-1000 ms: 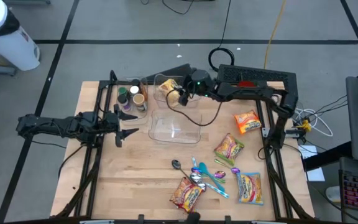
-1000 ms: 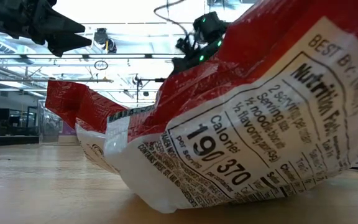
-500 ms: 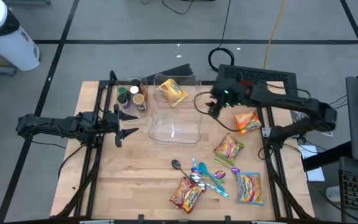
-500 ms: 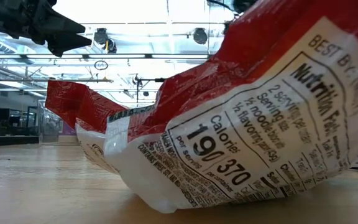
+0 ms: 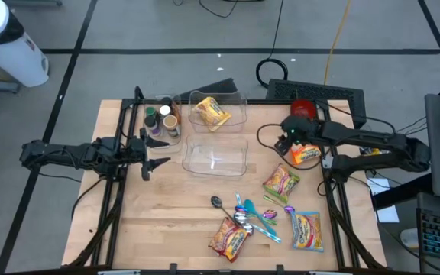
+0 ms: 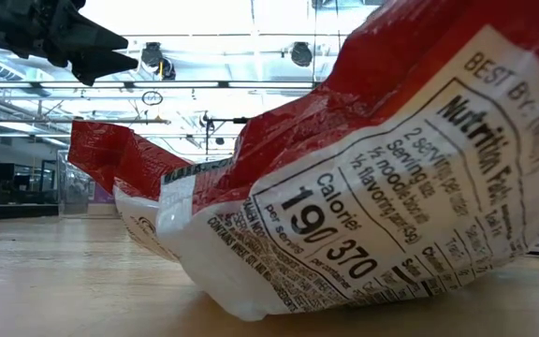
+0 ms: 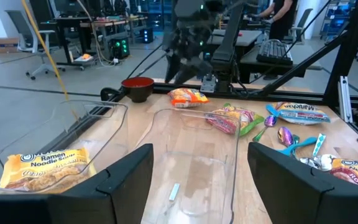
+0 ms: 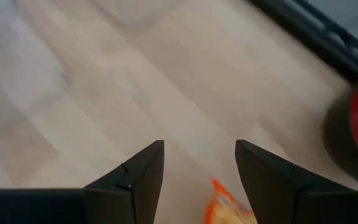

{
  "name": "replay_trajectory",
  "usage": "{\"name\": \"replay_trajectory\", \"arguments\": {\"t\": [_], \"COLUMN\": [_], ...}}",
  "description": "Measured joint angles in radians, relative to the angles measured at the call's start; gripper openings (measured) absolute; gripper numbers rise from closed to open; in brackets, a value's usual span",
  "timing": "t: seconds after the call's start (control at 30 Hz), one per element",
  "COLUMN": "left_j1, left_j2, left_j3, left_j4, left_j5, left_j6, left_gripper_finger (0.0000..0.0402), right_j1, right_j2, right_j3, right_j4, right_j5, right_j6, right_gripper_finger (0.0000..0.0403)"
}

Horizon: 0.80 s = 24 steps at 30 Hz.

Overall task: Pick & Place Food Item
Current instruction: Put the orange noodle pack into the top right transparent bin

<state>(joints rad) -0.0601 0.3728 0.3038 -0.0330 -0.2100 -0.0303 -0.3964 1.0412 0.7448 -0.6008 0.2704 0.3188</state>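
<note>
Hovering over the counter [image 5: 166,221] with its jaws apart and nothing between them, the right tool [image 5: 291,143] sits just short of the orange noodle packet [image 5: 304,150], whose corner peeks in between the fingers [image 8: 132,180] in its own wrist view. One yellow packet [image 5: 209,113] already lies in the far clear tub [image 5: 235,99]; the near tub [image 5: 235,162] is empty, so my guess is that this orange packet goes next.

Several things could spoil the pick. The packet lies flat and slippery, so a shallow pinch may catch only a crinkled edge and let it slide out on the lift. The red bowl [image 5: 302,107] stands close beyond the tool, and a wide approach could knock it. The tool's own cable loops beside it and might snag or drag across the packet.

The left tool [image 5: 148,155], open and empty, waits just beside the near tub; a careless carry across could bring the two arms together there.
</note>
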Motion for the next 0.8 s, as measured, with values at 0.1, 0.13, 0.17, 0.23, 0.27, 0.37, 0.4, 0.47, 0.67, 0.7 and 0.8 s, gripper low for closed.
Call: {"name": "replay_trajectory", "arguments": {"t": [0.1, 0.13, 0.17, 0.23, 0.27, 0.37, 0.4, 0.47, 0.67, 0.7, 0.8], "left_j1": [0.0, 0.0, 0.0, 0.0, 0.0, 0.0, 0.0, 0.0, 0.0, 0.0, 0.0], "left_j2": [0.0, 0.0, 0.0, 0.0, 0.0, 0.0, 0.0, 0.0, 0.0, 0.0, 0.0], "left_j3": [0.0, 0.0, 0.0, 0.0, 0.0, 0.0, 0.0, 0.0, 0.0, 0.0, 0.0], "left_j4": [0.0, 0.0, 0.0, 0.001, 0.0, 0.001, 0.0, 0.001, 0.0, 0.0, 0.001], "left_j5": [0.0, 0.0, 0.0, 0.0, 0.0, 0.0, 0.0, 0.0, 0.0, 0.0, 0.0], "left_j6": [0.0, 0.0, 0.0, 0.0, 0.0, 0.0, 0.0, 0.0, 0.0, 0.0, 0.0], "left_gripper_finger": [0.0271, 0.0271, 0.0271, 0.0269, 0.0267, 0.0261, 0.0259, 0.0255, 0.0253, 0.0255, 0.0262], "right_j1": [0.0, 0.0, -0.001, -0.001, -0.001, -0.001, -0.001, -0.001, -0.001, -0.001, -0.001], "right_j2": [0.044, 0.059, 0.075, 0.109, 0.124, 0.171, 0.185, 0.205, 0.248, 0.253, 0.267], "right_j3": [0.0, 0.0, 0.0, 0.0, 0.0, 0.0, 0.0, 0.0, 0.0, 0.0, 0.0], "right_j4": [-0.068, -0.079, -0.086, -0.084, -0.083, -0.084, -0.087, -0.09, -0.104, -0.111, -0.124], "right_j5": [0.042, 0.047, 0.047, 0.047, 0.046, 0.044, 0.043, 0.042, 0.041, 0.041, 0.041], "right_j6": [0.019, 0.024, 0.029, 0.036, 0.036, 0.036, 0.036, 0.037, 0.089, 0.089, 0.098], "right_gripper_finger": [0.0187, 0.0187, 0.0187, 0.0187, 0.0187, 0.0187, 0.0187, 0.0187, 0.0187, 0.0187, 0.0187]}}
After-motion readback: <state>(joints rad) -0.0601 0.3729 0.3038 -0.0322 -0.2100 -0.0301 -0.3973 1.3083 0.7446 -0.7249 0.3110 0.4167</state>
